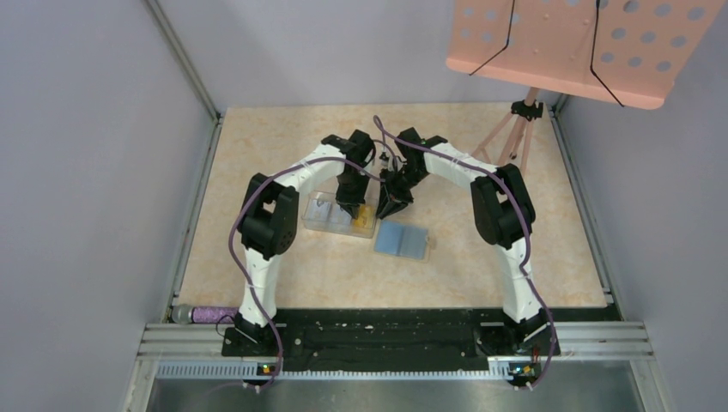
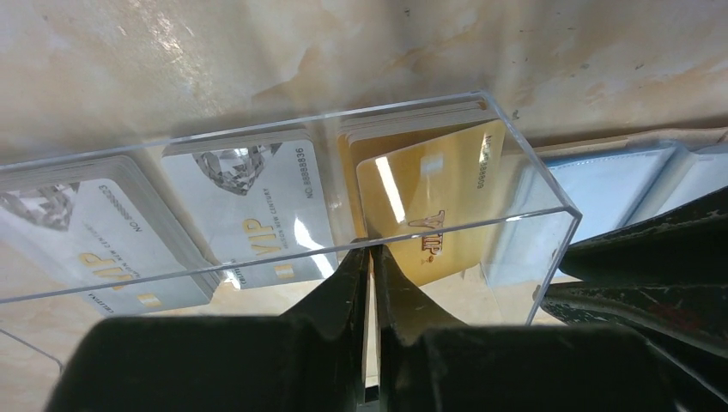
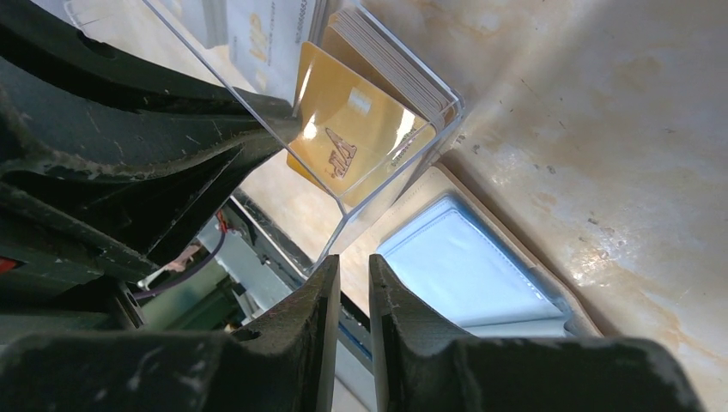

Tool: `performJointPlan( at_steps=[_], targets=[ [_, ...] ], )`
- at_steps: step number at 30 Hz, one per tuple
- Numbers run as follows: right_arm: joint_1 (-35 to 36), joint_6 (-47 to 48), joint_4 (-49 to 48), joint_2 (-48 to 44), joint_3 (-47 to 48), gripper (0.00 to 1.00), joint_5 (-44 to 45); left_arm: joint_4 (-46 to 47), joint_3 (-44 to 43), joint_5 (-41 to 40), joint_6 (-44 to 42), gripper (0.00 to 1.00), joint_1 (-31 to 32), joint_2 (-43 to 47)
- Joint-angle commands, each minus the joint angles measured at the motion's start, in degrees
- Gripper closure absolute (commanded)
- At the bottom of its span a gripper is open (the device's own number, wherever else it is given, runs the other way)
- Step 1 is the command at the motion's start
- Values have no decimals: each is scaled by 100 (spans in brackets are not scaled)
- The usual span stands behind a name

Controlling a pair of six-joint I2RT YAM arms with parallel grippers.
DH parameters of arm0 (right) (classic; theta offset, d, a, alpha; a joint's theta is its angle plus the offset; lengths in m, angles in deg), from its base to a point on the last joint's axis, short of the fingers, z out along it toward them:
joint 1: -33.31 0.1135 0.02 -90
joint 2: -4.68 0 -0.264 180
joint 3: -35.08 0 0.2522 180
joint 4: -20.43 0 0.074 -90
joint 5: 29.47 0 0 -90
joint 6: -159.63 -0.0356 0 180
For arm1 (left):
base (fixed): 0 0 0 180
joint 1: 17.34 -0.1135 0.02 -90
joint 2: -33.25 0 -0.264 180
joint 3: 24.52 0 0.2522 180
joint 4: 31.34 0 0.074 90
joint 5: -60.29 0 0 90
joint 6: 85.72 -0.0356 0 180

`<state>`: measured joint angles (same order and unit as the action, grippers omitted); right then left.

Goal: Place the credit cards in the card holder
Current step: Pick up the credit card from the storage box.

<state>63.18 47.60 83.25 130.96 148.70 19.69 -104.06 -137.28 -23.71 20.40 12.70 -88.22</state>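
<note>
On my left wrist view, the left gripper (image 2: 371, 257) has its fingers almost together, with only a thin slit of light between them. The tips sit at the near wall of the clear tray (image 2: 549, 257), right at the lower left corner of a gold card (image 2: 438, 215). That card stands tilted, its near edge raised off the gold stack (image 2: 412, 116) in the tray's right-hand compartment. From the right wrist view, I see the same card leaning up with one edge against the left fingertips. I cannot tell whether the fingers actually pinch that corner or whether the card only rests against them.

The right gripper (image 3: 354, 270) has its fingers a narrow gap apart, and I see nothing between them. It hangs over the spot where the tray's end corner meets the card holder (image 3: 464, 266), close beside the left gripper. I cannot make out any contact with either one.

The card holder lies open and flat on the table (image 2: 257, 51), its blue-grey lining facing up. It sits just beside the right end of the tray, and I see no card on it. The silver-grey cards (image 2: 257, 206) lie in two stacks in the tray's other compartments, face up with the VIP print showing. From the top camera, both arms arch inward and meet over the tray's right end.
</note>
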Motion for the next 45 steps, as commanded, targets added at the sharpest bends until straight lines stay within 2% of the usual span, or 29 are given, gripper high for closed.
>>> performJointPlan(
  at_steps=[1,13,25,31,41,44,45],
  targets=[
    [95,91,-54,-19,130,81,-118,147,-225,252,-28,91,56,22],
    [90,95,-54,-32,104,81,-122,575,-75,962,211,91,29,395],
    [96,106,-54,-34,84,81,-124,1174,334,1777,447,81,-60,655],
    [90,107,-52,-28,89,81,-127,1080,338,1676,437,78,-67,559],
    [98,102,-54,-37,112,81,-119,749,373,1134,359,87,-60,451],
    [92,107,-53,-100,117,81,-78,741,436,1078,346,100,-67,452],
    [93,112,-54,-118,126,81,-60,749,453,1050,347,100,-64,496]
  ],
)
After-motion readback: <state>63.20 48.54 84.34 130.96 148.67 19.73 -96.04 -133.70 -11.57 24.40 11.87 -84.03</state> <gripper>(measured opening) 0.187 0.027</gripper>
